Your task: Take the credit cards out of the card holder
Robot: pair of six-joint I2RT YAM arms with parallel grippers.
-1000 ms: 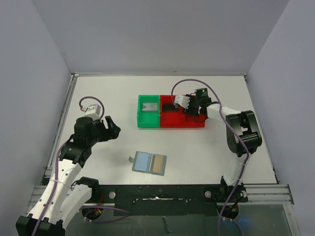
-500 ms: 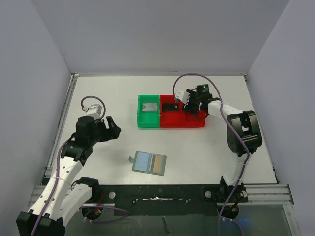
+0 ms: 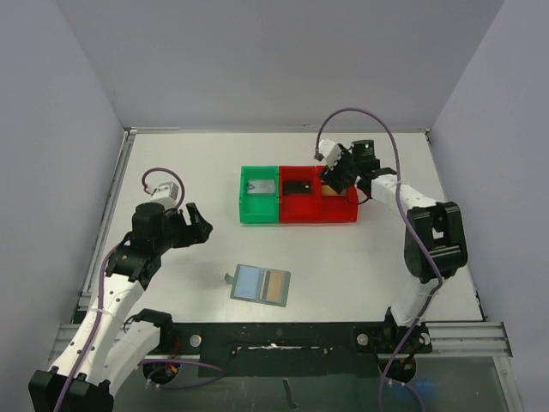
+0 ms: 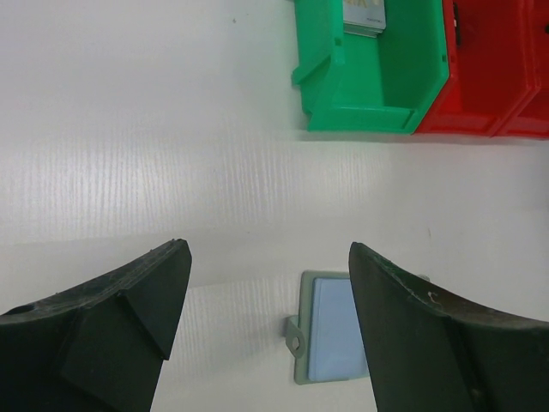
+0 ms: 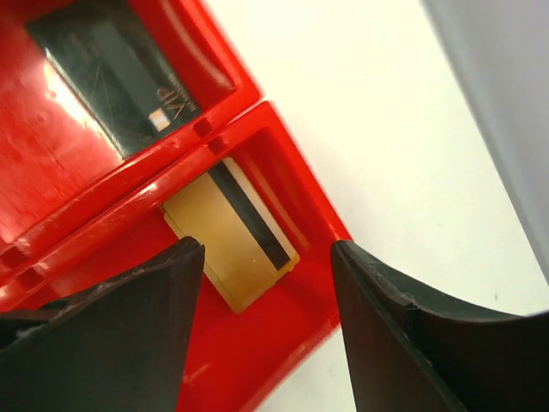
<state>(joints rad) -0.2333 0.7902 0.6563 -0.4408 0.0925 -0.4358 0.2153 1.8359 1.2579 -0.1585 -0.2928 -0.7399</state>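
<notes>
The card holder (image 3: 261, 284) lies open on the table, a blue panel on its left and a gold-tan credit card (image 3: 275, 287) on its right. Its strap tab edge shows in the left wrist view (image 4: 330, 330). My left gripper (image 3: 199, 225) is open and empty, up and left of the holder (image 4: 268, 257). My right gripper (image 3: 336, 178) is open and empty above the red bin's right compartment (image 5: 266, 257). A gold card with a black stripe (image 5: 225, 249) lies flat in that compartment.
A green bin (image 3: 259, 206) holding a grey card (image 3: 261, 186) stands beside the red bin (image 3: 317, 215). A black card (image 5: 120, 64) lies in the red bin's left compartment. The green bin (image 4: 377, 112) also shows in the left wrist view.
My right gripper has lifted from low over the red bin and turned. The left arm and the card holder have barely moved.
</notes>
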